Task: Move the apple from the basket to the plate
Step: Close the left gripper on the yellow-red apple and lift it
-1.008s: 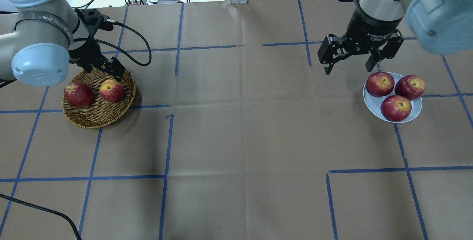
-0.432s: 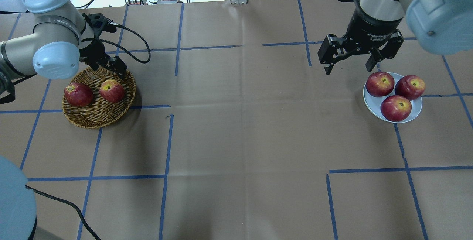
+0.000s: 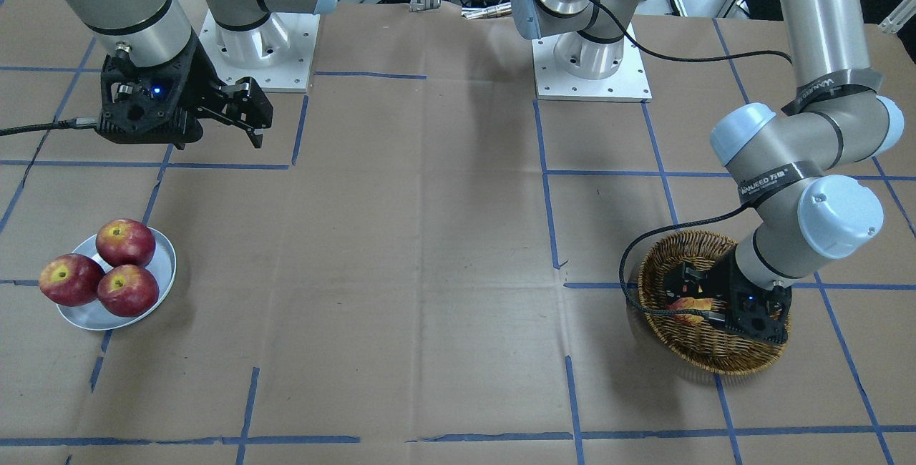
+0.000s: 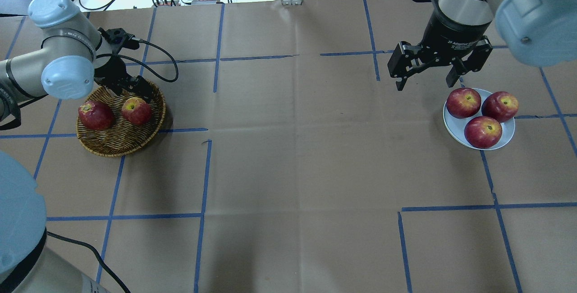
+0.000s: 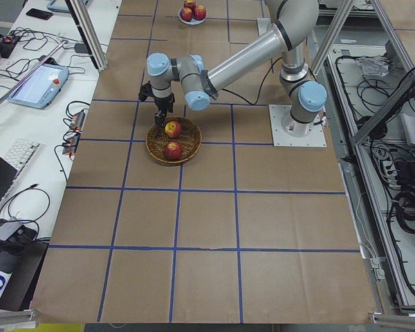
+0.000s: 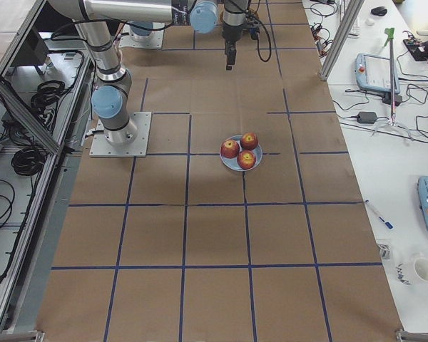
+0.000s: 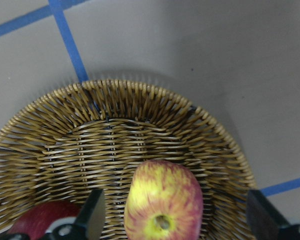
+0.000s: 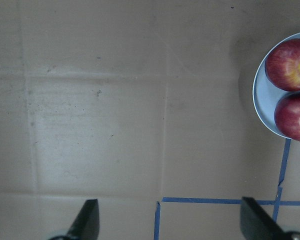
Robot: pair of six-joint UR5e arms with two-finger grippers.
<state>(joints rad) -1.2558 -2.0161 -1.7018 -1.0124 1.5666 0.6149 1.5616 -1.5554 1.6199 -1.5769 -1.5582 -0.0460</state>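
Observation:
The apple [image 4: 136, 110], pale red with yellow streaks, lies in the wicker basket [image 4: 117, 151] at the table's left. My left gripper [image 4: 131, 89] is open and low over the basket's far side. In the left wrist view the apple [image 7: 162, 207] sits between the two spread fingers [image 7: 92, 217], with gaps on both sides. The front-facing view shows the gripper [image 3: 715, 300] above the basket [image 3: 708, 363]. My right gripper [image 4: 426, 83] is open and empty, hovering just behind the grey-blue plate [image 4: 452, 127].
A darker red apple [image 4: 95, 115] lies in the basket's left part. Three red apples [image 4: 483, 131] fill most of the plate. Blue tape lines grid the brown table. The left arm's cable [image 4: 162, 58] loops behind the basket.
My left arm has folded back and lowered, bringing the open gripper down toward the streaked apple. The right arm and all the apples have not moved.

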